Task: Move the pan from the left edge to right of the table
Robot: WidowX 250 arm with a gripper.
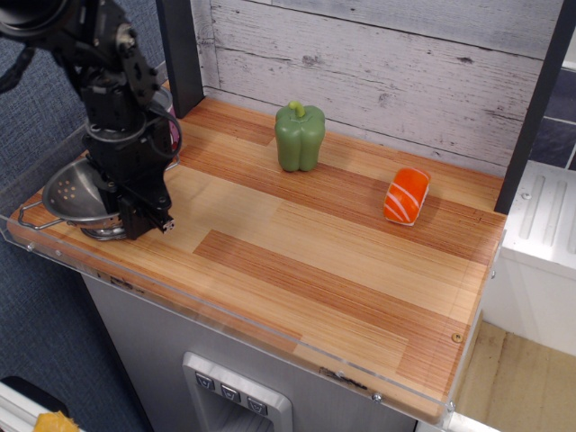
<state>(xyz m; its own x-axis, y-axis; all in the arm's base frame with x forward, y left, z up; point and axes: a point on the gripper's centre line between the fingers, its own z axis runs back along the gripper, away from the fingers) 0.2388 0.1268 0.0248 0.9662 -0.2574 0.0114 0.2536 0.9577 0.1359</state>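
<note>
Sitting at the table's nine o'clock edge, the shiny perforated steel pan point(74, 196) is tilting, its right rim raised under the black robot gripper point(144, 220). Whether the jaws are clamping that rim cannot be told. The light and reddish-brown plank wooden table point(306, 261) is carrying a green bell pepper point(299, 135) at twelve o'clock and an orange-and-white salmon sushi piece point(406, 195) toward two o'clock.

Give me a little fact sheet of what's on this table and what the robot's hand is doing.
table: wooden plank top, clear edge
pan: shiny holed steel bowl, at the left edge, tilted
hand: black, down at the pan's right rim; open or shut cannot be told
green pepper: upright, near the back wall
salmon sushi piece: orange and white, back right
task progress: pan not yet on the right side
</note>
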